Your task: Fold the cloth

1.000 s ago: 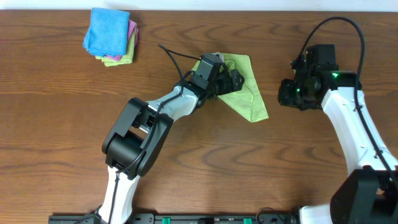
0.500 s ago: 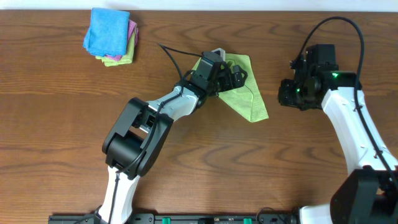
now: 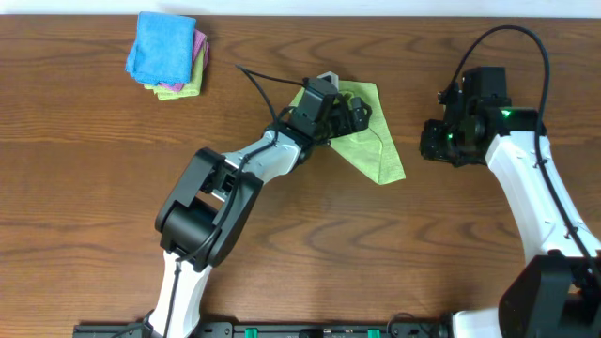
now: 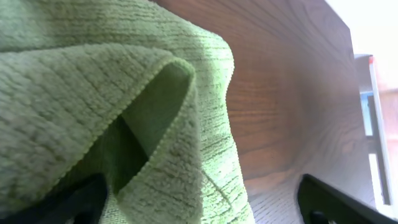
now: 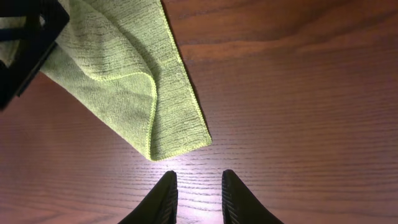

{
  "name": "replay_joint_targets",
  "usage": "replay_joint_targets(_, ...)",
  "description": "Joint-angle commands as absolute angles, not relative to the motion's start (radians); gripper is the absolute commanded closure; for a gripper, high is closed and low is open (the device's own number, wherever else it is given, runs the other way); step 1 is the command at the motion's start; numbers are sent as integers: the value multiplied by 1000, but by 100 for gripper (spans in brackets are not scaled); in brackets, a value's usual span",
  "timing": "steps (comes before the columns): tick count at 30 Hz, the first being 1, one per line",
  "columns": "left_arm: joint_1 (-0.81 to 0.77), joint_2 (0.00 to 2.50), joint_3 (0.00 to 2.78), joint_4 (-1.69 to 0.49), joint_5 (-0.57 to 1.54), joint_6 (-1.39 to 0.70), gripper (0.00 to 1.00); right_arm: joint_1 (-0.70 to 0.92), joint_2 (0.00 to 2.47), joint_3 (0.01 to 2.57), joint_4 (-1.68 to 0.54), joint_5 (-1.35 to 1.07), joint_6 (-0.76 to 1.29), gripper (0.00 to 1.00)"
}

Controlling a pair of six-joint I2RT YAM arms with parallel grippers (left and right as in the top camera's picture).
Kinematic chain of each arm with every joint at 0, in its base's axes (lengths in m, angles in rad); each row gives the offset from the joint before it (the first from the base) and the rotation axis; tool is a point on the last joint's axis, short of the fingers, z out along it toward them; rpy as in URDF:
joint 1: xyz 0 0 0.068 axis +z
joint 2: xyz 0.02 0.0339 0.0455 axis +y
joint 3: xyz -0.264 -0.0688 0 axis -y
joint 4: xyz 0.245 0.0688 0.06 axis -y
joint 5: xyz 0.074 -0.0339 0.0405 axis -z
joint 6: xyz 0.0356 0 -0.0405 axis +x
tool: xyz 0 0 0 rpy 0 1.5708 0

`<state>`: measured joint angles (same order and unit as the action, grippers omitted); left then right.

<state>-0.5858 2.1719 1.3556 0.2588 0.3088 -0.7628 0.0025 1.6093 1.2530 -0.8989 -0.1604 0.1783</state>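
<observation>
Folded blue, pink and green cloths (image 3: 167, 58) sit at the wooden worktop's (image 3: 84, 197) far-left corner; the left gripper (image 3: 355, 113) spreads wide over the rumpled lime-green microfiber cloth (image 3: 380, 155) lying centrally near the far edge, while the right gripper (image 5: 198, 178) hovers nearby, fingers slightly apart, empty.

No text, label or number can be read anywhere.

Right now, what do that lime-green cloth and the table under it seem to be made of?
The lime-green cloth looks like soft, matte microfiber: close up it shows a fine ribbed pile and a stitched hem. The table looks like dark brown wood or wood-look laminate, smooth with a slight sheen: grain lines and a light glare show; which one I cannot tell.
</observation>
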Motion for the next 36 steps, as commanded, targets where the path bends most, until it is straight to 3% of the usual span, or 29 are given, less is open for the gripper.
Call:
replay_joint_targets(1, -608, 2188, 1361, 259, 297, -756, 17, 9, 1603, 1249, -897, -166, 167, 76)
replay_joint_targets(6, -620, 2192, 1361, 246, 296, -756, 36, 9, 1603, 1249, -898, -184, 167, 76)
replay_joint_targets(9, -616, 2192, 1361, 229, 315, -756, 62, 9, 1603, 1249, -899, -192, 168, 76)
replay_joint_targets(12, -602, 2191, 1361, 233, 362, -756, 94, 9, 1603, 1249, -902, -192, 167, 76)
replay_joint_targets(21, -507, 2133, 1369, 149, 508, -691, 94, 9, 1604, 1245, -899, -157, 167, 73)
replay_joint_targets(28, -452, 1966, 1372, -216, 506, -495, 94, 9, 1604, 1170, -854, -170, 167, 64)
replay_joint_targets(36, -434, 1848, 1372, -587, 462, -466, 94, 9, 1604, 1004, -719, -230, 202, 54)
